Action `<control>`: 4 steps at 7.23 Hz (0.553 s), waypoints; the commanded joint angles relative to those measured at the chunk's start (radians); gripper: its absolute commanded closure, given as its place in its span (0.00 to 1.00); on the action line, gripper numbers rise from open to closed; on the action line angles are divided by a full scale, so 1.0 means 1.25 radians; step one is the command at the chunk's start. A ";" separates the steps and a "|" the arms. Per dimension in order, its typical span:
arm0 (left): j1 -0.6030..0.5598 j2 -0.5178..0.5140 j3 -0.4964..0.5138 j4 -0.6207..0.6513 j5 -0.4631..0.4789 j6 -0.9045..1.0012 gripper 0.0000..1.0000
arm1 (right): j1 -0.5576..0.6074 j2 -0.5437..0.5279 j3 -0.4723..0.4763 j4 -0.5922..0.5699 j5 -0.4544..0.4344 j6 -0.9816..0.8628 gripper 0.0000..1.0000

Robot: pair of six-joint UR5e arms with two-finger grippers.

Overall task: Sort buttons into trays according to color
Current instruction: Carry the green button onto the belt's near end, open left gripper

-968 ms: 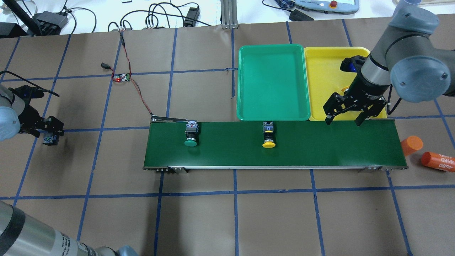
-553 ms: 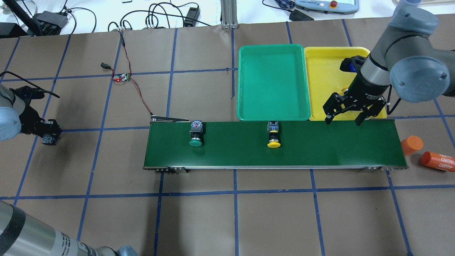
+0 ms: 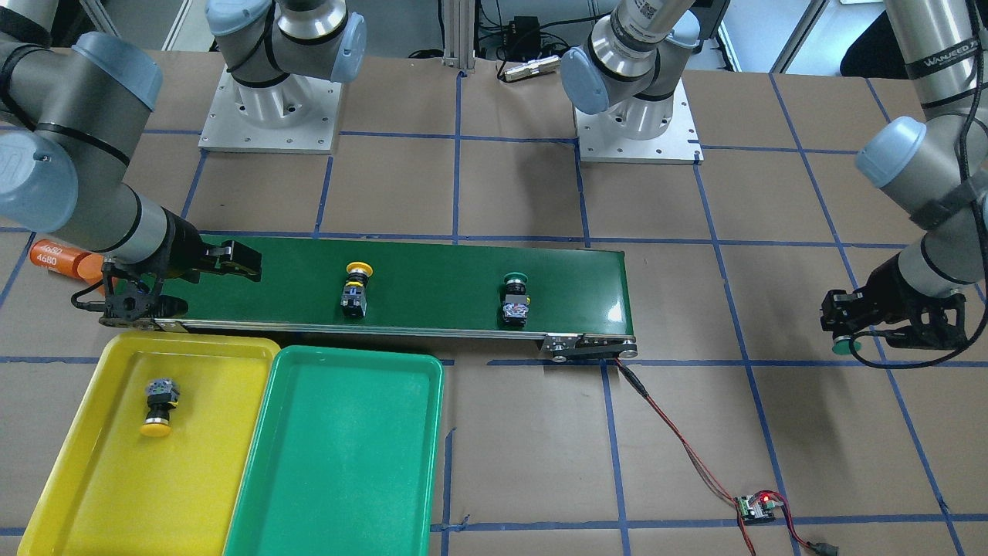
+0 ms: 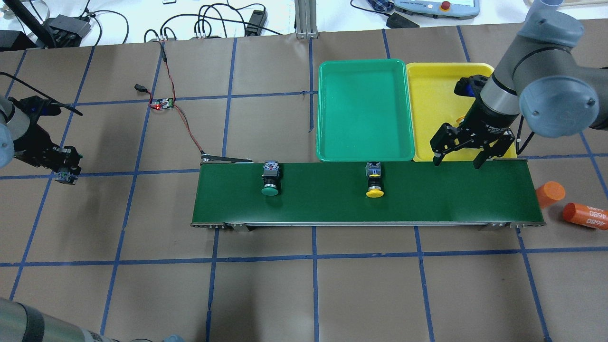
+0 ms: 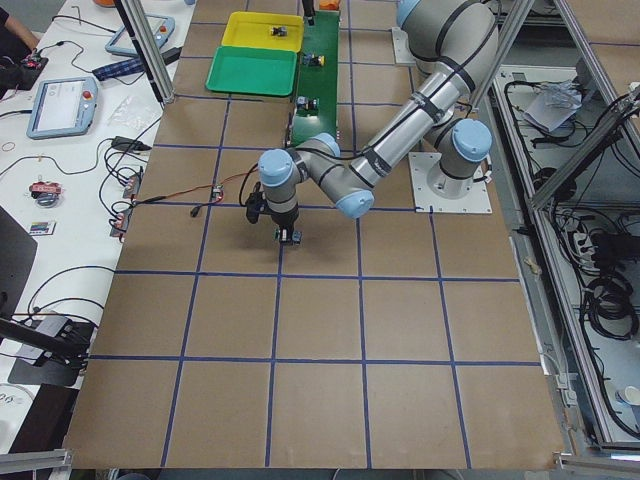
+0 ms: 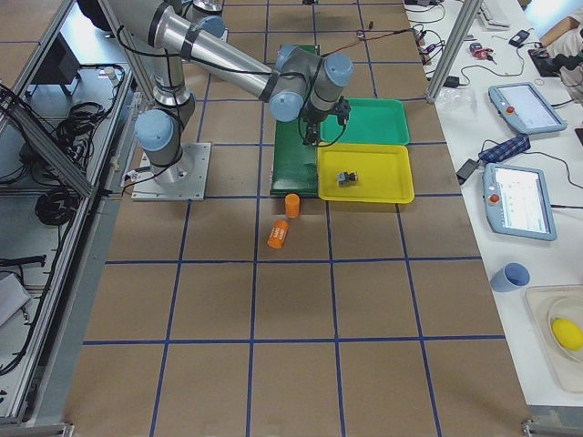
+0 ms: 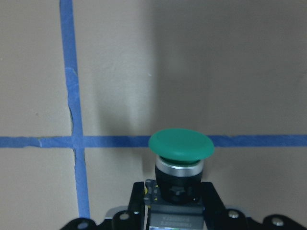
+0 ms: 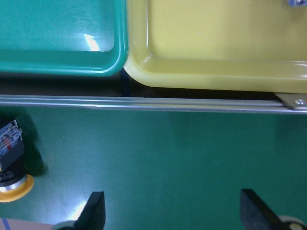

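My left gripper (image 4: 66, 172) is shut on a green-capped button (image 7: 181, 143) and holds it over the brown table, far left of the conveyor belt (image 4: 427, 194). A second green button (image 4: 270, 182) and a yellow button (image 4: 374, 185) lie on the belt. My right gripper (image 4: 458, 161) is open and empty over the belt's far edge, right of the yellow button (image 8: 12, 167). Another yellow button (image 3: 158, 405) lies in the yellow tray (image 4: 434, 104). The green tray (image 4: 363, 111) beside it holds nothing.
Two orange cylinders (image 4: 550, 193) (image 4: 585, 215) lie off the belt's right end. A small circuit board (image 4: 162, 103) with red wires runs to the belt's left end. The trays stand just off the belt's far side.
Both buttons on the belt have travelled to the right. My left gripper with its green button has shifted slightly left and away. The right gripper has barely moved.
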 commanded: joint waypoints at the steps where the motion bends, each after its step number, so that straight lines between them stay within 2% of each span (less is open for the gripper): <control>1: -0.132 0.098 -0.001 -0.101 -0.042 -0.163 1.00 | 0.032 0.007 -0.010 -0.003 -0.003 0.017 0.00; 3: -0.267 0.133 -0.026 -0.114 -0.066 -0.272 1.00 | 0.047 0.023 -0.010 -0.022 -0.012 0.031 0.00; 4: -0.320 0.139 -0.043 -0.114 -0.103 -0.324 1.00 | 0.047 0.030 -0.011 -0.022 -0.003 0.031 0.00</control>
